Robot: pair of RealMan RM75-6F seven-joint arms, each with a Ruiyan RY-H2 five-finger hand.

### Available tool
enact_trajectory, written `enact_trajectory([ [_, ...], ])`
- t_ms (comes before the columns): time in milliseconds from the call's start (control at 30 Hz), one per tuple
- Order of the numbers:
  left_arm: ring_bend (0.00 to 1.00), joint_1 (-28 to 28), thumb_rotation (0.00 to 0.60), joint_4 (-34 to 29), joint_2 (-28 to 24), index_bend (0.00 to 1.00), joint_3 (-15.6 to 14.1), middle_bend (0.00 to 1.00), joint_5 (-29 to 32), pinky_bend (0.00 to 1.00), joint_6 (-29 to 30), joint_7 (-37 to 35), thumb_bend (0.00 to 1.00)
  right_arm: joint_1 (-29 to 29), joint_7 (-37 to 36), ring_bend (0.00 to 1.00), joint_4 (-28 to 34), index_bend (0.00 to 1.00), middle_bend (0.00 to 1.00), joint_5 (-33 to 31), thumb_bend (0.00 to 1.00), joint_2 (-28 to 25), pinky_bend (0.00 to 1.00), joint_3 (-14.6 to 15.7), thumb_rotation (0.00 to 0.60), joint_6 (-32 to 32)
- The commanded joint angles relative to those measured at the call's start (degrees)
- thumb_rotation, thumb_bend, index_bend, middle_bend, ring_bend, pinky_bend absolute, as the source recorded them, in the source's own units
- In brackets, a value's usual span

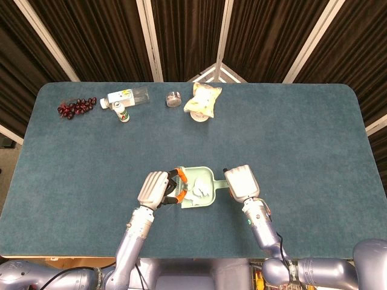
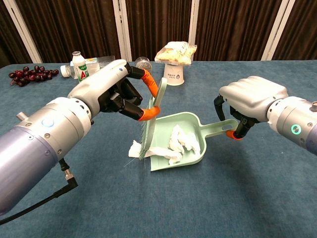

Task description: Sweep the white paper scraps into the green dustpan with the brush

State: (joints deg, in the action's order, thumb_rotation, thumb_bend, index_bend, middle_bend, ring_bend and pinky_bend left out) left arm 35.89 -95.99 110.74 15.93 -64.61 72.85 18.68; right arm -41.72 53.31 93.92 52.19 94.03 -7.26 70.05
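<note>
Two robot hands work at the pale green plastic dustpan (image 2: 185,126), which lies on the blue carpeted table (image 2: 257,198) near its front middle and serves as the landmark here. Far to the left of the dustpan and toward the back edge sit a bunch of dark red grapes (image 2: 30,75), then a clear plastic bottle lying on its side (image 1: 128,96) with a small white bottle with a green label (image 2: 78,66) standing just beside it. Left of the dustpan, the left hand (image 2: 119,91) has its orange-tipped fingers (image 2: 147,114) closed around the handle of the pale green brush (image 2: 151,119), which stands tilted with its bristles down at the dustpan's open left lip. Under those bristles a crumpled white paper scrap (image 2: 143,148) lies half on the table and half across the lip, touching the brush. Inside the dustpan, more crumpled white paper scraps (image 2: 183,140) are heaped on its floor, toward the right side. Behind the dustpan, well apart, stand a small clear glass jar (image 1: 174,98) and a white paper cup (image 2: 173,74) topped with a crinkled yellowish snack bag (image 2: 176,52). Right of the dustpan, the right hand (image 2: 250,101) curls its fingers over the end of the dustpan's handle and grips it.
</note>
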Motion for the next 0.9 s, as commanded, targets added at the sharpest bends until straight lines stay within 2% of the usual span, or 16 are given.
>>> enact_trajectory([
  [33, 1.0, 0.0, 0.6, -0.3, 0.2, 0.81, 0.8, 1.0, -0.6, 1.0, 0.5, -1.2, 0.67, 0.1, -0.2, 0.9, -0.1, 0.56, 0.91, 0.1, 0.34, 0.0, 0.87, 0.1, 0.6, 0.0],
  [233, 1.0, -0.2, 0.6, -1.1, 0.4, 0.81, 2.3, 1.0, -2.8, 1.0, 1.8, -4.4, 0.67, 0.2, -0.1, 0.9, 0.0, 0.56, 0.91, 0.0, 0.34, 0.1, 0.87, 0.2, 0.6, 0.2],
  [467, 1.0, -0.9, 0.6, -3.4, -2.9, 0.81, 1.2, 1.0, -2.0, 1.0, 1.6, 0.0, 0.67, 0.4, -0.2, 0.9, 0.1, 0.56, 0.91, 0.1, 0.34, 0.1, 0.87, 0.3, 0.6, 0.4],
  [700, 1.0, -1.8, 0.6, -6.2, -7.8, 0.82, 0.7, 1.0, 2.6, 1.0, 0.5, 5.3, 0.67, 0.2, 0.2, 0.9, 0.3, 0.56, 0.91, 0.0, 0.34, 0.4, 0.87, 0.2, 0.6, 0.4],
  [900, 1.0, -1.6, 0.6, -8.1, -9.9, 0.82, 0.7, 1.0, 5.3, 1.0, -0.1, 7.9, 0.67, 0.3, 0.3, 0.9, 0.2, 0.56, 0.91, -0.1, 0.34, 0.7, 0.87, 0.3, 0.6, 0.4],
])
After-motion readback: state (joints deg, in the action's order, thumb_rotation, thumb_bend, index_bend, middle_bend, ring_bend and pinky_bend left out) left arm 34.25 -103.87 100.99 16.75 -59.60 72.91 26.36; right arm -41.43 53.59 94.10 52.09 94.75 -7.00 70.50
